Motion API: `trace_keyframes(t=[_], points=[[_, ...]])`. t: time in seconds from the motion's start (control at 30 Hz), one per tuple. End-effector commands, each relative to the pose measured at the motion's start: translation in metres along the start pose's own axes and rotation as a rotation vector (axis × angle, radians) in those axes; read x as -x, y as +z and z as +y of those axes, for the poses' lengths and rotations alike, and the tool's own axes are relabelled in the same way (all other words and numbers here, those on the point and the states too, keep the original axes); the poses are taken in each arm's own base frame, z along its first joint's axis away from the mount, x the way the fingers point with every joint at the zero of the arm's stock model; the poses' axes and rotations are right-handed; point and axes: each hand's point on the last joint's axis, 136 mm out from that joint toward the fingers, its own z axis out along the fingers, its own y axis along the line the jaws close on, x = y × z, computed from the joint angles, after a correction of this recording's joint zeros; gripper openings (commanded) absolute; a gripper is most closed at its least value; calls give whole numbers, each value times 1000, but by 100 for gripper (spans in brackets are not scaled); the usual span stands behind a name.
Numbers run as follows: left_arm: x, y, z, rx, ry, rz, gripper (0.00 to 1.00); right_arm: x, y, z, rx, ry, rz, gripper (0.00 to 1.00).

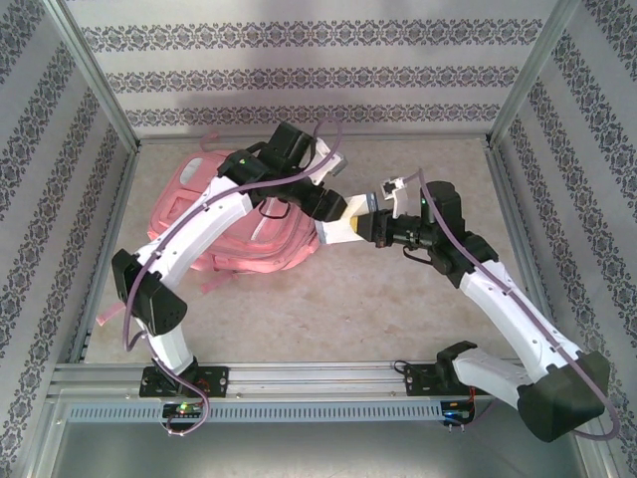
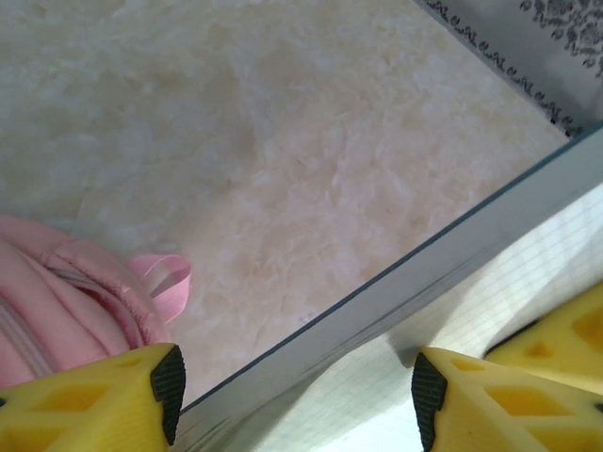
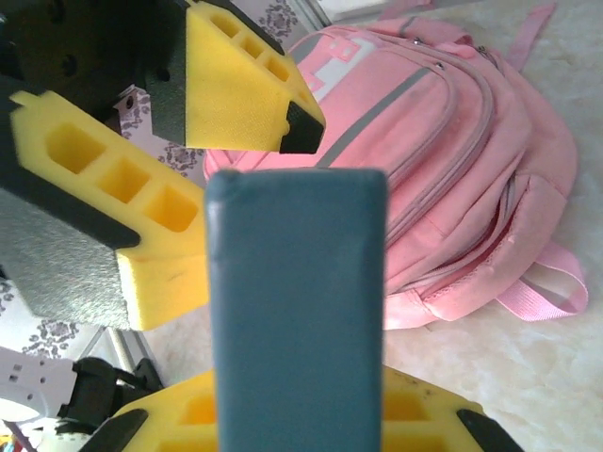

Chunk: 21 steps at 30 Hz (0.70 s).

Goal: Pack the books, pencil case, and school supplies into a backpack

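A dark teal notebook with rounded corners stands up out of my right gripper, which is shut on its near end. From above, the notebook shows a pale face between the two grippers, just right of the pink backpack. My left gripper is open. The notebook's grey side and a pale lined face run between its spread fingers. Those yellow fingers hang wide apart over the notebook top. The backpack lies flat with its zip pockets facing up. The pencil case is out of view.
My left arm reaches across the backpack. A pink strap loop lies on the beige tabletop, which is bare in front of the bag. Metal frame posts and patterned walls enclose the table.
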Motion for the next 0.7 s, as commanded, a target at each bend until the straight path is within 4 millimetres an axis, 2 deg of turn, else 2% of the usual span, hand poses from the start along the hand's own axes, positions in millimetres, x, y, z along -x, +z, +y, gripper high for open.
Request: trace_keyframes(t=[0.0,0.1,0.23,0.3,0.4,0.57,0.67], points=[[-24,-5,15,-7,-35,42,67,5,-12,27,97,-89,-36,0],[-18,-17,4,-181,-121,-61,69,5,-18,42,172,-108,-59,0],[-16,-35,-29,-418,-63,-127,69,3,-20,54,236,-119,-48,0],[-17,-40,-45,-536,-54,-120,66,3,-21,56,246,-124,-48,0],[-20,-39,-54,-630,-54,-103,61,3,-20,59,271,-119,-46,0],[-16,-44,-54,-739,-79,-114,42,3,-22,62,282,-116,-48,0],[-14,-47,-56,-766,-77,-124,21,2,-24,60,265,-116,-58,0]])
